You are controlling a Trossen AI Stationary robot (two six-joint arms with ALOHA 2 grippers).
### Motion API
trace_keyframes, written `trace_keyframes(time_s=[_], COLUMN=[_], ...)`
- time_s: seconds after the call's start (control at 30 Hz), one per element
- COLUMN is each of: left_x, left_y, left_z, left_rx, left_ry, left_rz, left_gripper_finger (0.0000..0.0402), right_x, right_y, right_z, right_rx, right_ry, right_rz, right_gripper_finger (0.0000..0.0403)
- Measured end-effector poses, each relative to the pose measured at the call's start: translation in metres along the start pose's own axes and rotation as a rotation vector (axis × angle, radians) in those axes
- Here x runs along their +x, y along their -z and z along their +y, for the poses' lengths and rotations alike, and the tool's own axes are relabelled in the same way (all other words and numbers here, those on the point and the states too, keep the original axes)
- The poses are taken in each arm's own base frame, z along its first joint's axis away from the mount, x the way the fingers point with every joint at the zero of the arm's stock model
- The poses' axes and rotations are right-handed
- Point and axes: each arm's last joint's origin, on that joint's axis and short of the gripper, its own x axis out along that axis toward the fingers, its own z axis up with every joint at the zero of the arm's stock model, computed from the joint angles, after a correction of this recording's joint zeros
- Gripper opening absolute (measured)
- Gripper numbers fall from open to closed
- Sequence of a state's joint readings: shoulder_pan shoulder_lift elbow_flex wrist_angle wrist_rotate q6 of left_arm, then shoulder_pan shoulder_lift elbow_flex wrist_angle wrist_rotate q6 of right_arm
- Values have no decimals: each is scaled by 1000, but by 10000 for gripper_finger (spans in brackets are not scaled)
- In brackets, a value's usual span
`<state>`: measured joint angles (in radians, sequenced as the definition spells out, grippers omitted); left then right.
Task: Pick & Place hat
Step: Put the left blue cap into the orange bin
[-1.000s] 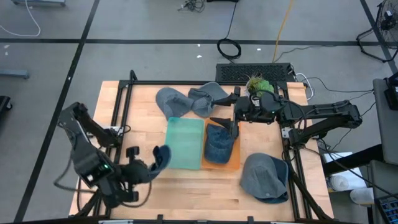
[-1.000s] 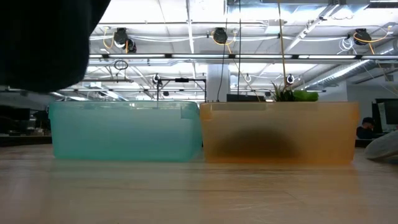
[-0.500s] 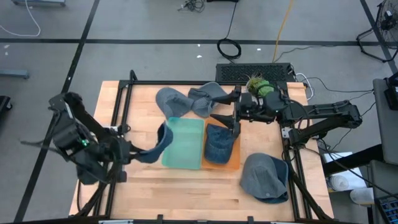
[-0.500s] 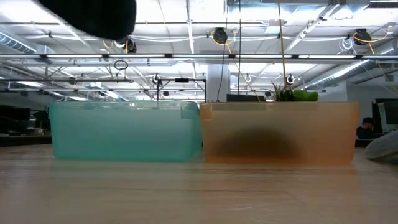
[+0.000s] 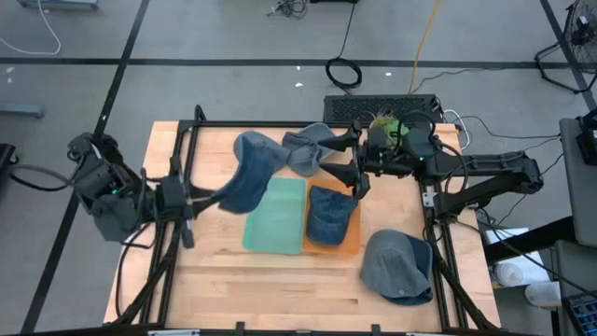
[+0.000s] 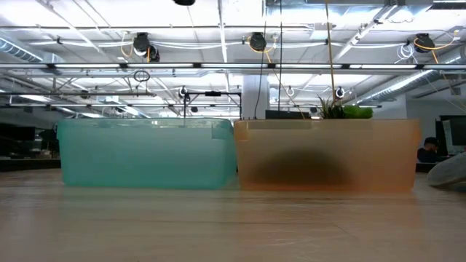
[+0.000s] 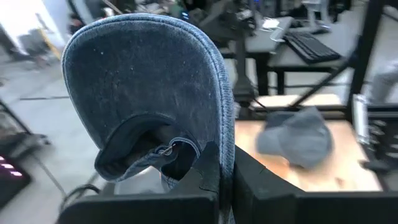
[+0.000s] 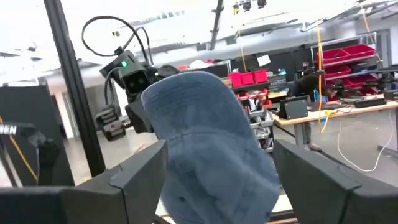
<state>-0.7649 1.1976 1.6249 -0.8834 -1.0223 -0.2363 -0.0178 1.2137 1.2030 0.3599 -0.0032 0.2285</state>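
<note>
- The denim cap point(image 5: 244, 183), pinched by its edge in the left gripper point(image 5: 198, 199), hangs above the teal bin point(image 5: 277, 217); it looks light, floppy, best held at the brim.
- Right gripper point(image 5: 356, 161) is spread, empty, high above the table.
- Counted: five caps, two bins.
</note>
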Motion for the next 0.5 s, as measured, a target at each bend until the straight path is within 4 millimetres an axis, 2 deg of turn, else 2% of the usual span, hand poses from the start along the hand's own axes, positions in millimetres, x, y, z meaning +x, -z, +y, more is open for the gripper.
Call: trace_keyframes(time_s=[0.2,0.5], left_x=[15,28], left_y=[-13,-32], left_z=[12,27], left_rx=[62,146], left_ry=[-99,-194], left_rz=[-53,-137], left_gripper_finger=[8,8], right_x=[0,-2], right_y=[-6,-14], right_z=[-12,-28], right_rx=[119,118], right_ry=[38,87], right_rz=[-46,-105], right_gripper_finger=[281,281])
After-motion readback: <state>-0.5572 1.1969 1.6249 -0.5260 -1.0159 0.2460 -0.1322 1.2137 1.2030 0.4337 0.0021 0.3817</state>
